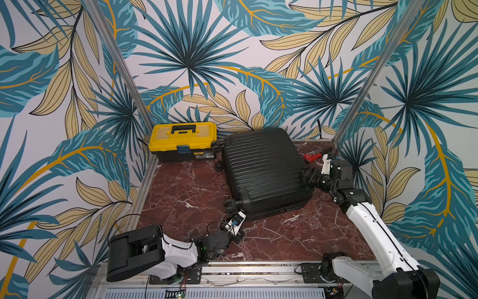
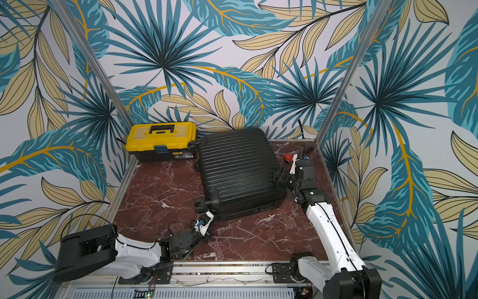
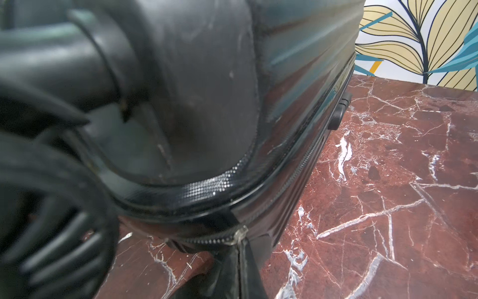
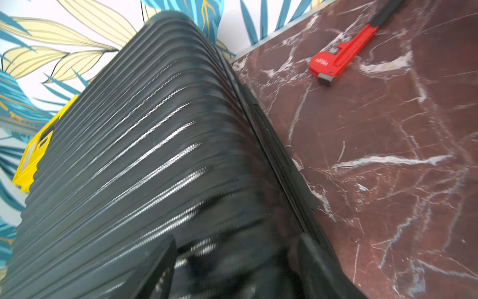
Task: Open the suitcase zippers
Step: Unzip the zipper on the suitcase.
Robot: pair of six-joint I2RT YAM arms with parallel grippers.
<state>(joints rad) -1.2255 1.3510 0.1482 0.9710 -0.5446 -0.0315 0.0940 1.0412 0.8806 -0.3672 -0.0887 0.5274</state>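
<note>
Left claw (image 1: 242, 214): clenched on zipper pull (image 3: 239, 236) at suitcase's (image 1: 263, 168) wheeled corner.
Right claw (image 1: 309, 175): spread astride suitcase's opposite rim.
Risk: pull likely slips rounding the corner; suitcase skids.

A black wheel (image 3: 51, 220) is blurring close in the left wrist view; the handle of the red wrench (image 4: 344, 54) is running off-frame in the right wrist view.

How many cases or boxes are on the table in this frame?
2. The yellow-lidded toolbox sits at the far left corner. The black suitcase lies flat right beside it, toward the middle. No others appear to be hidden.
</note>
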